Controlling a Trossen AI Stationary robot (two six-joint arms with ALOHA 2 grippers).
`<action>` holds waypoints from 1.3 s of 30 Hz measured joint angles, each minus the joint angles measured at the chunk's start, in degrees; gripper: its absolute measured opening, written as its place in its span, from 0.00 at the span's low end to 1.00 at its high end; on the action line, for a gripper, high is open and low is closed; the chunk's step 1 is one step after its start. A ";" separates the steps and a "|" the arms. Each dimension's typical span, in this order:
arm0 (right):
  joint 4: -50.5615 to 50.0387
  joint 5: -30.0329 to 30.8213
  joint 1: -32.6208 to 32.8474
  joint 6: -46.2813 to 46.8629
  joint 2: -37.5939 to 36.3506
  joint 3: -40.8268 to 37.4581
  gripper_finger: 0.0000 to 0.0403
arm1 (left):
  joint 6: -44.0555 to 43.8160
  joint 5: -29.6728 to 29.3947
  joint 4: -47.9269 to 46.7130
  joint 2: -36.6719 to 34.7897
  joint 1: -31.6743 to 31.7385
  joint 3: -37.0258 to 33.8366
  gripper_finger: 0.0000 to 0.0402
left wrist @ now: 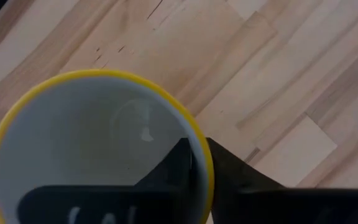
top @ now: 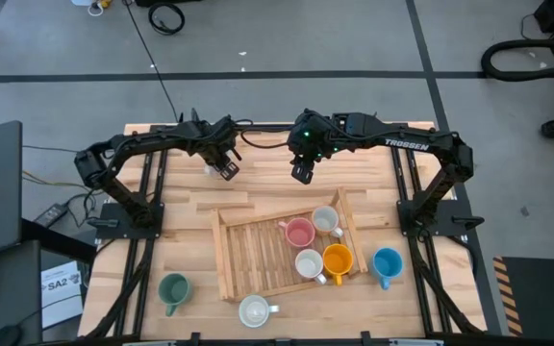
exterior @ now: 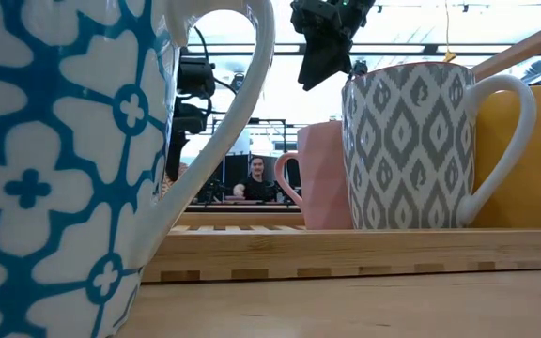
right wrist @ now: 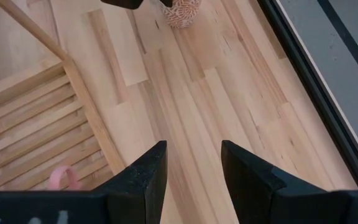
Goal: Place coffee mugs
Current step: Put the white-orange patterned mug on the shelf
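Wooden boards make up the desk (top: 181, 221), and a slatted wooden tray (top: 248, 252) lies in the middle of it. The left claw (left wrist: 197, 163) is at the far side of the desk, past the tray's far left corner. Its two fingers pinch the rim of a mug with a yellow edge (left wrist: 98, 149), one finger inside the cup and one outside. This mug stands upright on the desk, right under the claw, with its open mouth facing up.

The tray is nearer the front than this mug. A pink mug (top: 299, 232), two pale mugs and an orange mug (top: 338, 259) fill its right end. Its left end looks bare, so I think the mug should go toward the front and a bit to the right.

The right claw (right wrist: 192, 163) hangs spread apart over bare desk beside the tray's far right corner, holding nothing. The left arm already has the mug.
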 joint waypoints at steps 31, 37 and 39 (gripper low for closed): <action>-5.66 0.22 -5.26 -2.71 0.02 -0.04 0.39 | -6.45 0.15 -9.54 -0.37 -15.27 18.72 0.08; -5.66 0.22 -7.50 -3.77 0.02 -0.04 0.39 | -12.29 0.11 -9.60 -0.37 -22.34 20.64 0.08; -5.68 0.22 -8.17 -4.45 0.02 -0.04 0.39 | -14.10 0.19 -9.51 -0.37 -24.64 20.80 0.08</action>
